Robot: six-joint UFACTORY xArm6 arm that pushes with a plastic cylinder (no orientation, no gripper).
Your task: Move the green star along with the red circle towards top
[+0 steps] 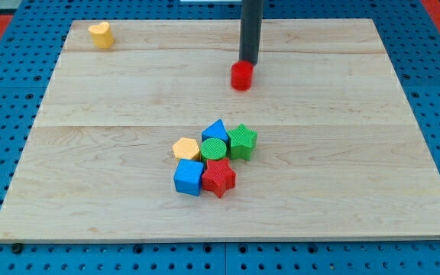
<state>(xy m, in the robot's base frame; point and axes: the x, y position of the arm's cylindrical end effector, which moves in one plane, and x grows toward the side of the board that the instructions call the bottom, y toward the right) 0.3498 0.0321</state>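
Note:
The red circle (pixel 241 76) lies in the upper middle of the wooden board (pixel 357 191). My tip (pixel 248 63) is right at its upper right edge, seemingly touching it. The green star (pixel 242 141) sits well below, at the right end of a cluster of blocks in the board's middle, apart from the red circle and from my tip.
The cluster also holds a blue triangle (pixel 215 130), a green circle (pixel 214 149), a yellow hexagon (pixel 186 148), a blue cube (pixel 189 177) and a red star (pixel 218 177). A yellow heart (pixel 101 35) lies at the top left corner.

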